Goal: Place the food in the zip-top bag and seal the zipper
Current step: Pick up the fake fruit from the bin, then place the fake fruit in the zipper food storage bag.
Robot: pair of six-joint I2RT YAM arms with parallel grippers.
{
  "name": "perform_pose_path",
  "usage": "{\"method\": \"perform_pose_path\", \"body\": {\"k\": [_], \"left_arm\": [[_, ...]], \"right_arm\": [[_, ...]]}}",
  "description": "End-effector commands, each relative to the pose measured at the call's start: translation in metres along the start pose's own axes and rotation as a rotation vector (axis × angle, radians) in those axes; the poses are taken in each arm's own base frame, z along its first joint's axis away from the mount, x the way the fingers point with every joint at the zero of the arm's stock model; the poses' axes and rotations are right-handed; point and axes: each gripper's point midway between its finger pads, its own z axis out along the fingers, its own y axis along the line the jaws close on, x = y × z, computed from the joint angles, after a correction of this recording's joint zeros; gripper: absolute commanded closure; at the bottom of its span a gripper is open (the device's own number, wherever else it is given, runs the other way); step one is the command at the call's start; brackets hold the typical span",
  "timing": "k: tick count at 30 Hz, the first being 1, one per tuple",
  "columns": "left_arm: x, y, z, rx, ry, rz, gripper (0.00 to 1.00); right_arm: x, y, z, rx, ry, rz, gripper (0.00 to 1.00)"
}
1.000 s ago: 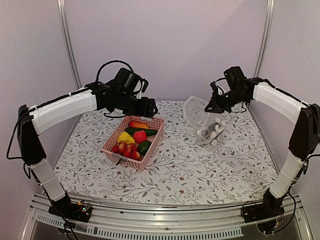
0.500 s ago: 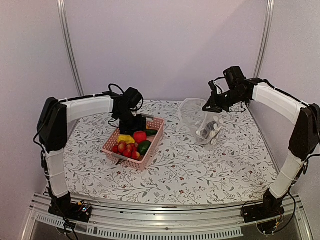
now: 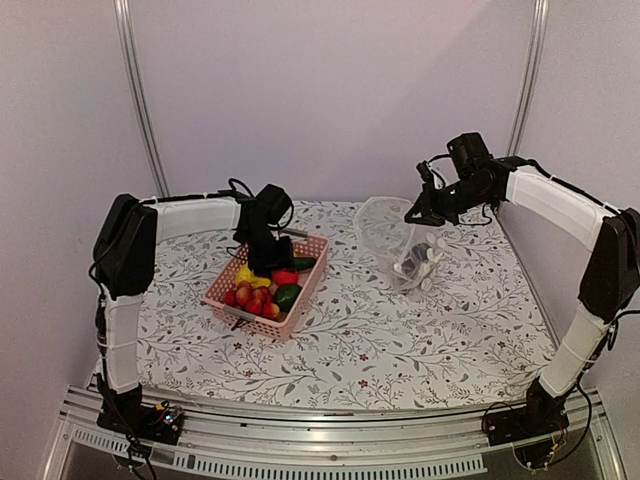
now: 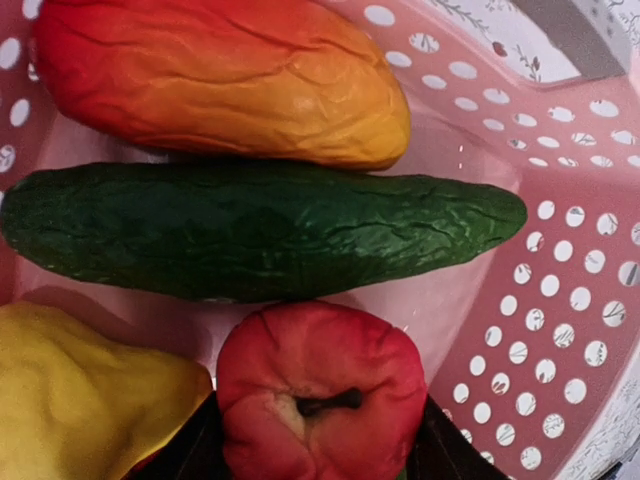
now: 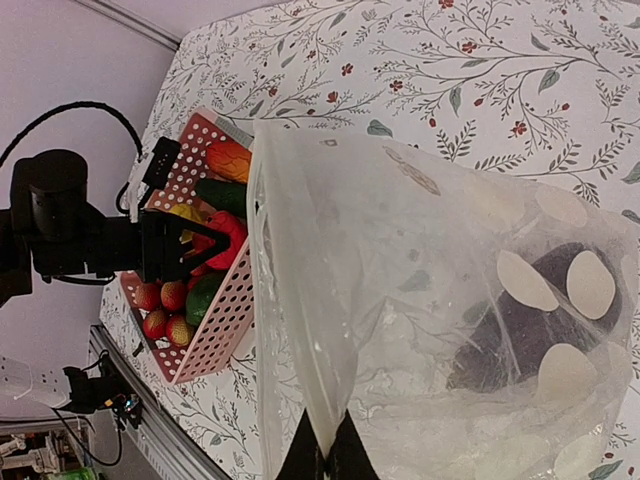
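The pink basket [image 3: 262, 325] holds the food: an orange-red piece [image 4: 220, 80], a green cucumber [image 4: 260, 230], a yellow pepper [image 4: 90, 400] and a red pepper [image 4: 320, 390]. My left gripper [image 3: 272, 262] is down in the basket; its jaws press both sides of the red pepper, which rests by the cucumber. My right gripper [image 5: 330, 462] is shut on an edge of the clear zip-top bag [image 5: 420, 300] and holds it up over the table, mouth edge [image 5: 258, 300] facing the basket. A dark purple eggplant [image 5: 520, 340] lies inside the bag.
Small red fruits [image 5: 160, 300] and a second green piece [image 5: 205, 295] lie at the basket's near end. The floral tablecloth [image 3: 400, 340] covers the table. Metal posts [image 3: 140, 100] stand at the back corners.
My left gripper has come down from above the basket's far side into the basket, around the red pepper. My right gripper has shifted the bag slightly left and holds it still.
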Motion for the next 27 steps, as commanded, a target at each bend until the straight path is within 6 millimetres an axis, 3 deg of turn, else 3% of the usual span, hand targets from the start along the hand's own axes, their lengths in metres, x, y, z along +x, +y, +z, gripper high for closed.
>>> {"method": "perform_pose_path", "body": {"k": [1, 6, 11, 13, 15, 18, 22, 24, 27], "left_arm": [[-0.02, -0.013, -0.041, 0.06, -0.076, 0.009, 0.62], [-0.04, -0.037, -0.107, 0.17, -0.218, 0.06, 0.66], [-0.055, -0.098, -0.18, 0.422, -0.409, 0.19, 0.69], [-0.05, -0.131, -0.211, 0.529, -0.498, 0.302, 0.69], [-0.039, -0.161, -0.231, 0.613, -0.556, 0.409, 0.7], [-0.025, -0.196, -0.24, 0.694, -0.572, 0.5, 0.71], [-0.013, -0.222, -0.215, 0.702, -0.518, 0.544, 0.69], [-0.006, -0.23, -0.194, 0.69, -0.473, 0.558, 0.59], [0.0, -0.232, -0.176, 0.662, -0.425, 0.551, 0.36]], "right_arm": [[-0.001, 0.015, -0.016, -0.02, -0.029, -0.024, 1.0], [0.001, 0.02, -0.023, -0.031, -0.026, -0.036, 1.0], [0.003, 0.024, -0.025, -0.044, -0.023, -0.036, 1.0], [0.003, 0.025, -0.024, -0.051, -0.02, -0.031, 1.0], [0.002, 0.029, -0.022, -0.066, -0.017, -0.029, 1.0], [0.001, 0.034, -0.02, -0.089, -0.012, -0.022, 1.0], [-0.003, 0.043, -0.021, -0.121, -0.012, -0.022, 1.0], [-0.006, 0.049, -0.025, -0.144, -0.022, -0.025, 1.0], [-0.01, 0.055, -0.029, -0.163, -0.035, -0.029, 1.0]]}}
